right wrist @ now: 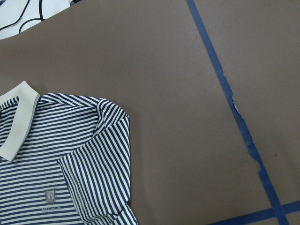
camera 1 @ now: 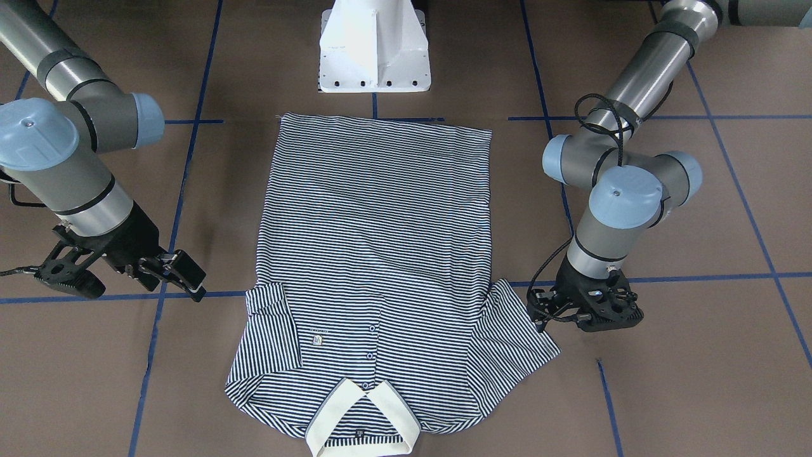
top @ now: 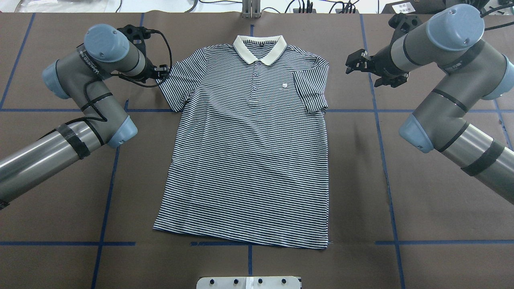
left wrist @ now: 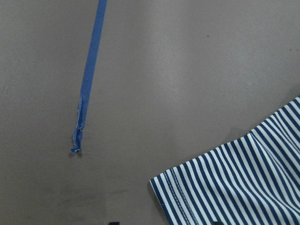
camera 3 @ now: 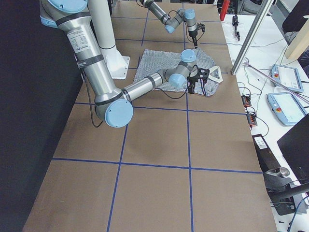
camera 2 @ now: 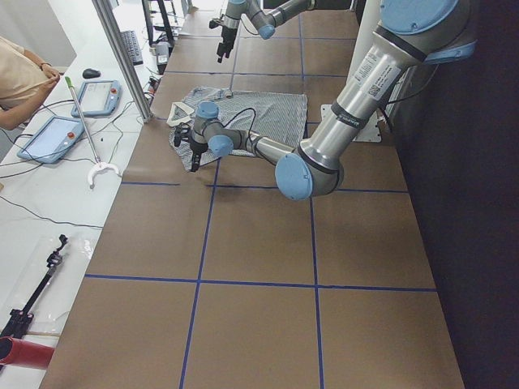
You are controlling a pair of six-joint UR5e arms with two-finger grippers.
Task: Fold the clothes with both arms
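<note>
The striped polo shirt (top: 249,160) lies flat and face up on the brown table, its cream collar (top: 260,48) at the far end from the robot's base. One sleeve (top: 309,90) is folded in over the chest; the other sleeve (top: 176,90) spreads outward. My left gripper (top: 162,74) hangs just beside the tip of that spread sleeve (camera 1: 517,343), open, with the sleeve hem (left wrist: 187,201) at the bottom of its wrist view. My right gripper (top: 355,64) hovers open over bare table, a short way outside the folded sleeve (right wrist: 93,178).
The white pedestal (camera 1: 374,51) stands at the shirt's bottom hem. Blue tape lines (top: 385,160) cross the table. Beyond the collar end are a side bench with control tablets (camera 2: 49,138) and a person's arm (camera 2: 20,77).
</note>
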